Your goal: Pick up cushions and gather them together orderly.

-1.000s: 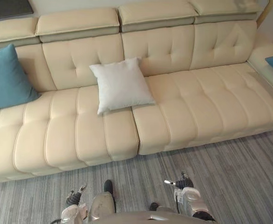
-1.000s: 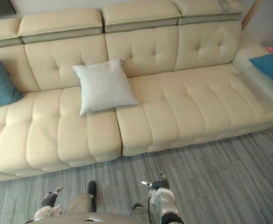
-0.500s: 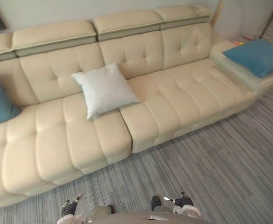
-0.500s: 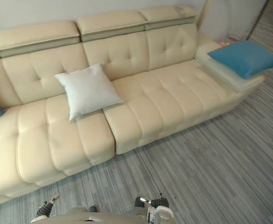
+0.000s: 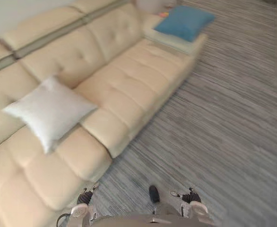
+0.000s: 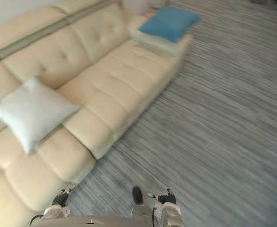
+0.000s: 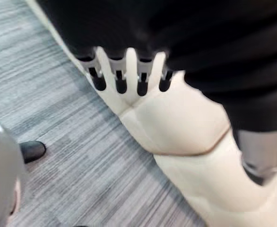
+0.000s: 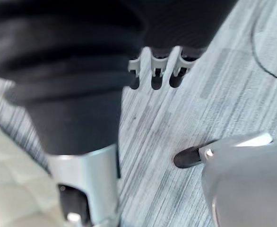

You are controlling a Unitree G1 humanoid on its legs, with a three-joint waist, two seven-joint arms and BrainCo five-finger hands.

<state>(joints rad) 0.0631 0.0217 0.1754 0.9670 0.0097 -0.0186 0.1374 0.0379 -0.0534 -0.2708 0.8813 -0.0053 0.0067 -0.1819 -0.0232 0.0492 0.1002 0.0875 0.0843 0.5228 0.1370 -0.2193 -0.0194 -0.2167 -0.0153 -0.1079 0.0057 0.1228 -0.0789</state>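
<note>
Cream sofa (image 5: 129, 90) slanting across the head views, grey striped carpet floor (image 5: 223, 118) along its front edge.

White cushion (image 5: 48, 112) on the seat, back corner against the backrest, front corner out toward the sofa's front edge. Lying flat-ish, slightly tilted. Nothing touching it.

Blue cushion (image 5: 183, 22) on the low end section at the sofa's far right end, resting on top, near that end's outer edge. Well apart from the white cushion, with a long stretch of bare seat between the two.

Left hand (image 5: 85, 197) low, just beside the sofa's front edge, off the seat. In the left wrist view: fingers (image 7: 121, 75) straight, side by side with narrow gaps, dark tips against the cream sofa, just inside its front edge. Nothing held, nothing pinched.

Right hand (image 5: 189, 196) low over the carpet, clear of the sofa. In the right wrist view: fingers (image 8: 157, 71) straight and in a row, loosely spread, carpet beyond the tips. Nothing held.

Both cushions well apart from both hands. White cushion the nearer one, up and back on the seat from the left hand. Blue cushion far off at the sofa's right end, well beyond the right hand.
</note>
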